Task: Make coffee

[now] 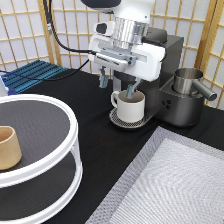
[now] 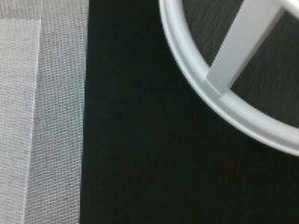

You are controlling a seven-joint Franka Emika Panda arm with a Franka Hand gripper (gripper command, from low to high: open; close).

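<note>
The gripper (image 1: 116, 85) is seen spread apart and empty, hung just above the white mug (image 1: 130, 106), in front of the coffee machine (image 1: 165, 75). The mug is seated on the machine's round drip grate (image 1: 120, 121). The coffee pod cannot be located in either view. A black table (image 1: 115, 150) is covered near the machine by a grey woven mat (image 1: 175, 185). A white two-tier stand (image 1: 45, 145) carries a tan cup (image 1: 7, 147). Paper lattice screens (image 1: 75, 35) are set behind the machine.
</note>
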